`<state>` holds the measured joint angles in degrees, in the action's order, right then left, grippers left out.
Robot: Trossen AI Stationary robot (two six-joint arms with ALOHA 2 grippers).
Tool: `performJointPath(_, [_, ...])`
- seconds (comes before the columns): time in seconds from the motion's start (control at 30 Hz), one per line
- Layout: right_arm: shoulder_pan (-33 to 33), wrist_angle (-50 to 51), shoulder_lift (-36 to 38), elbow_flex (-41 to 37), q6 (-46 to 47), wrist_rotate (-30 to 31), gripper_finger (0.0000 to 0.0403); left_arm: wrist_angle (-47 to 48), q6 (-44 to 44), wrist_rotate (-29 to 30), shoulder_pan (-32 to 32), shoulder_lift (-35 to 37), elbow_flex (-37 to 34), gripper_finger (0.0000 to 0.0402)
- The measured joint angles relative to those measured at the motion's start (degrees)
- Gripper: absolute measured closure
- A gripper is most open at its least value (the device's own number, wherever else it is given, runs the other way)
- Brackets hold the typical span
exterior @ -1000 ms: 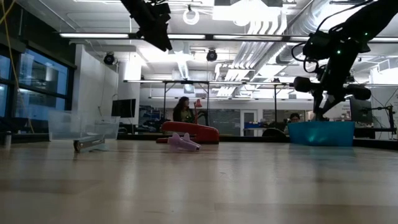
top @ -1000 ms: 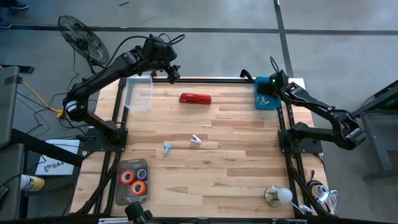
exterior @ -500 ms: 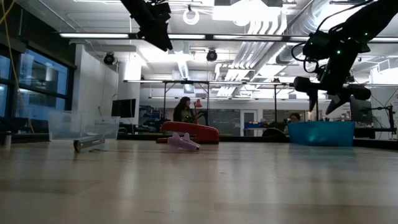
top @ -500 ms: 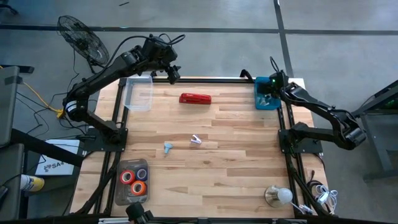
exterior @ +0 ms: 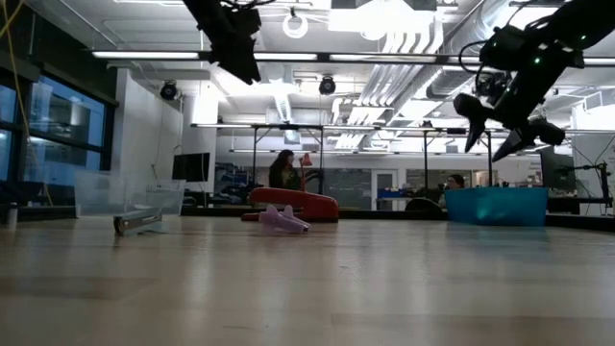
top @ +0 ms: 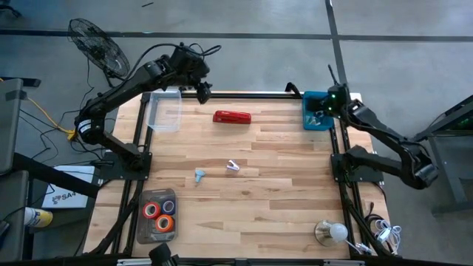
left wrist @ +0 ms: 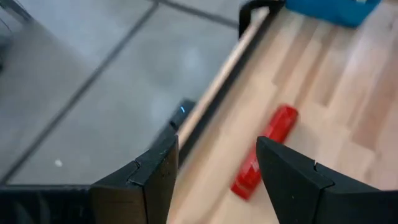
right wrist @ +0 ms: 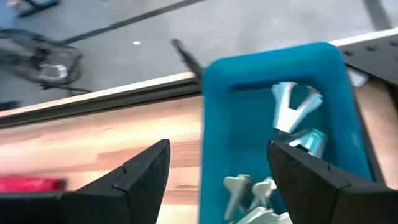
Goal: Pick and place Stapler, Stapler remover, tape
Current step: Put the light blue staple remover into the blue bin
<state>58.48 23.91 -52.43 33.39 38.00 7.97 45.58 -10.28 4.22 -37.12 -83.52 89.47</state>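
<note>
Two arms up | table: yours to clear | blue bin: claw pieces inside, right gripper above it, fingers apart, likely just emptied | stapler: lying near far edge, left gripper hovering beside it, fingers apart, empty, probably your next pick | tape: rolls in near-left tray.

Red stapler lies flat, upper centre of frame. Tape rolls sit lower left. Pale staple removers lie loose mid-frame.
</note>
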Motion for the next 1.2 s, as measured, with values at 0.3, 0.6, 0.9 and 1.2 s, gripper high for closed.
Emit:
performJointPath(0.3, [0.0, -0.47, 8.23, 0.04, -7.72, -8.54, 0.0143, 13.76, 11.1, -4.18, 0.02, -0.01, 0.0, 0.0191])
performJointPath(0.6, [-0.02, -16.04, 11.54, 0.09, -11.68, -18.49, 0.0144, 27.51, 23.25, -7.05, 0.24, -0.01, 0.0, 0.0191])
performJointPath(0.9, [-0.02, -24.4, 11.65, 0.1, -14.7, -29.79, 0.0144, 33.59, 35.38, -3.74, 6.09, -0.01, 0.0, 0.0191])
performJointPath(1.2, [-0.04, -25.06, 11.63, 2.51, -17.33, -35.66, 0.0144, 36.43, 48.41, -0.88, 13.61, 0.01, -0.53, 0.0191])
